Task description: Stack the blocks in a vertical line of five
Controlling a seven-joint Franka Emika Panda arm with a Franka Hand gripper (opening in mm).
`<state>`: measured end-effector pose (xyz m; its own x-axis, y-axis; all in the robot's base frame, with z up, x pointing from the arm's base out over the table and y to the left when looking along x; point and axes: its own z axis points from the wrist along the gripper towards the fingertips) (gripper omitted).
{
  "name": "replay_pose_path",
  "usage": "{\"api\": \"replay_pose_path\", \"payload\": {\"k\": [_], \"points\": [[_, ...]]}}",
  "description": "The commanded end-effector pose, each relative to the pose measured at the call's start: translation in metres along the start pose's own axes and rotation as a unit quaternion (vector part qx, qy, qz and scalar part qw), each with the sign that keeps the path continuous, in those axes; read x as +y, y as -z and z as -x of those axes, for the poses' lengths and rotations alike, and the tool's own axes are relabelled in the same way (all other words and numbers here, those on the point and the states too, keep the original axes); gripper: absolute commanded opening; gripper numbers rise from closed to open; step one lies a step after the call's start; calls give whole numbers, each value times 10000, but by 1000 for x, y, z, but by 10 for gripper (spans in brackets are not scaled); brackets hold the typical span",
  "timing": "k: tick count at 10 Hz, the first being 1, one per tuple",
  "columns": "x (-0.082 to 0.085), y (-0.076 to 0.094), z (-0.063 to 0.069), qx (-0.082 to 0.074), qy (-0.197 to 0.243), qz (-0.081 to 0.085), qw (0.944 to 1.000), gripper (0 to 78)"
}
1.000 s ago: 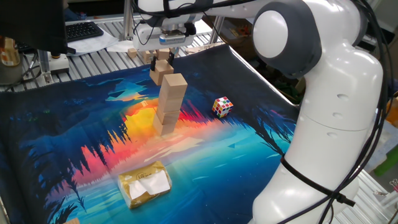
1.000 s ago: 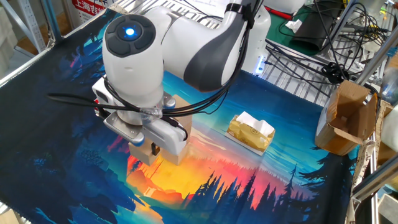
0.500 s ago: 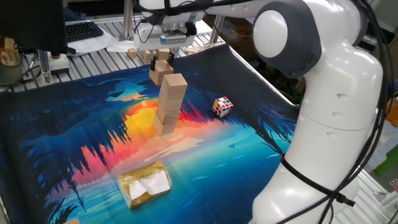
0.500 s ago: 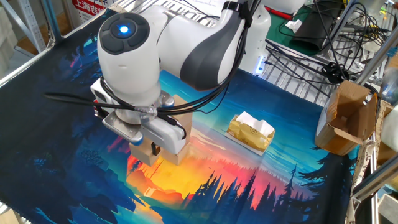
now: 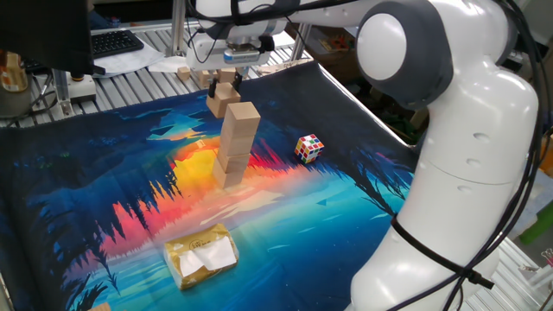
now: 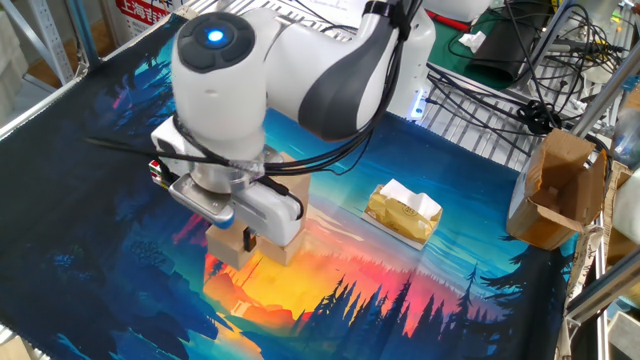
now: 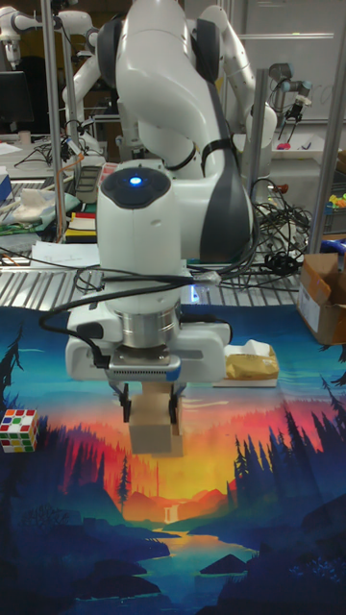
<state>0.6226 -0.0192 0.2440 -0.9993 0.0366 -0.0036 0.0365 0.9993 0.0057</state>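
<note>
A stack of light-tan blocks stands upright in the middle of the mat, about three high. My gripper hangs just behind and left of its top, shut on another tan block held above the mat. In the other fixed view the held block sits under the gripper, with part of the stack right beside it. The tall view shows the fingers clamping the block from both sides. Several more loose blocks lie beyond the mat's far edge.
A multicoloured puzzle cube lies to the right of the stack. A yellowish wrapped packet rests near the mat's front edge. A cardboard box stands on the mat's corner. The robot's own base and arm fill the right side.
The arm has shifted slightly above the still gripper. The held block has stayed in nearly the same place beside the stack, and the gripper has stayed shut on it.
</note>
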Motion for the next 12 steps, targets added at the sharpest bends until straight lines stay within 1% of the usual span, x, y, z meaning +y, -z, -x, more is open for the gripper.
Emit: {"api": "replay_pose_path", "payload": {"k": [1,3,5,7,10,11,12], "points": [[0,2,1,-214,30,-17,9998,11],[0,2,1,-240,87,-26,9997,11],[0,2,1,-219,75,-21,9997,11],[-2,6,-1,-203,64,-12,9998,11],[-5,20,-9,-178,45,-73,9998,11],[-6,29,-11,-165,30,-103,9998,11],[-7,35,-13,-156,6,-103,9998,11]]}}
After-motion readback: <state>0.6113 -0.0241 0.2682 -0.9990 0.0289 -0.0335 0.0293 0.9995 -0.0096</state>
